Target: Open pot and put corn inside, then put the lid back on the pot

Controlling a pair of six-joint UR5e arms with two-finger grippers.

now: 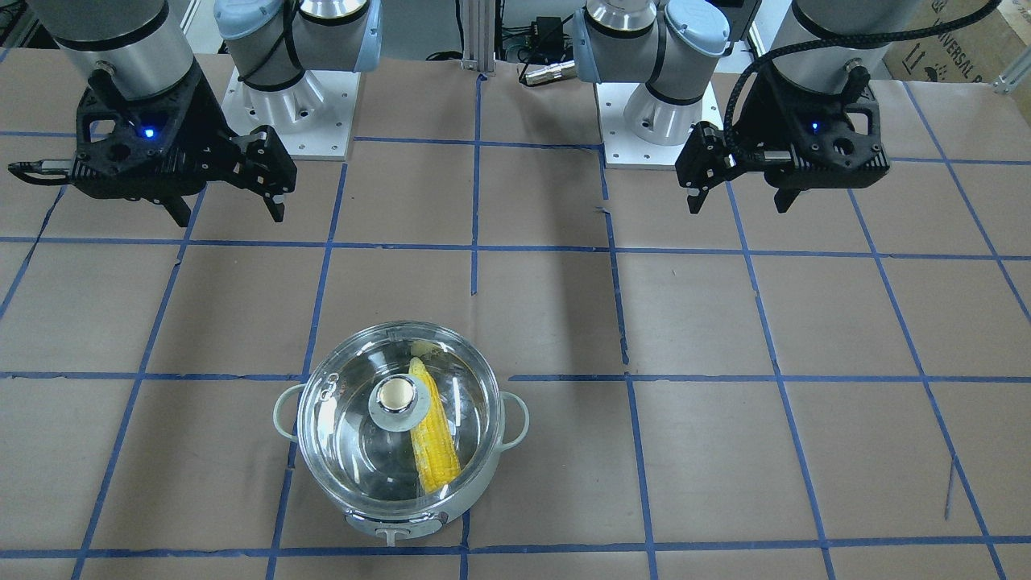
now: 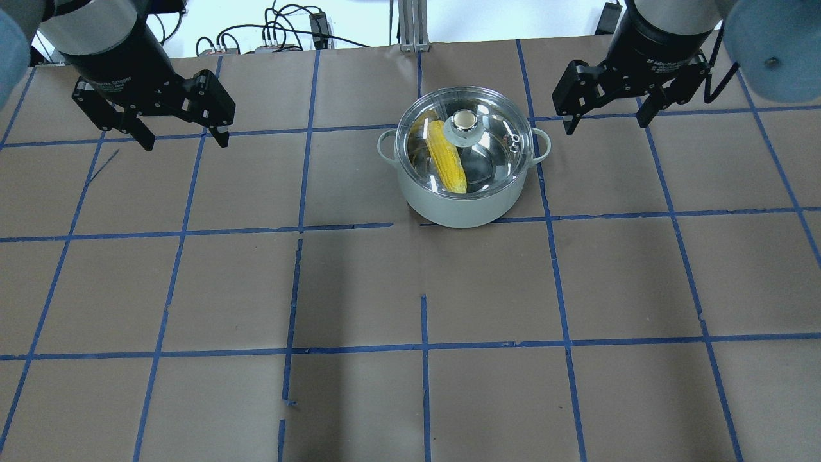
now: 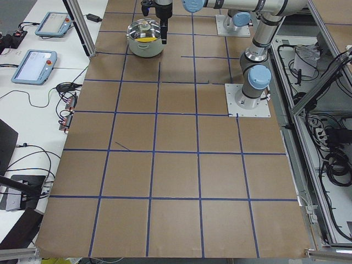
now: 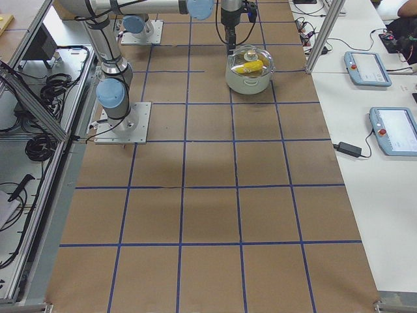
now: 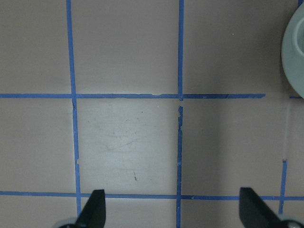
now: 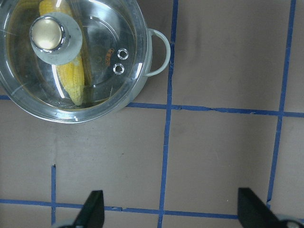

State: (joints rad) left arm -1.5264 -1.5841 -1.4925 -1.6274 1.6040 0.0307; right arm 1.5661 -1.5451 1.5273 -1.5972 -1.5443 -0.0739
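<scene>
light: bright, even | shadows: soft, faint | glare: lid (image 1: 354, 419) | focus: sharp

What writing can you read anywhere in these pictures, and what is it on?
"UNIVERSAL R", cut off: on the cardboard box in the front-facing view's top right corner.
White print above the left gripper and right gripper: too blurred to read.
Small red mark on the lid: too small to read.

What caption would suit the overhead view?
Yellow corn cob under the clear glass dome lid of a pale mint pot; left gripper and right gripper open, flanking it.
</scene>
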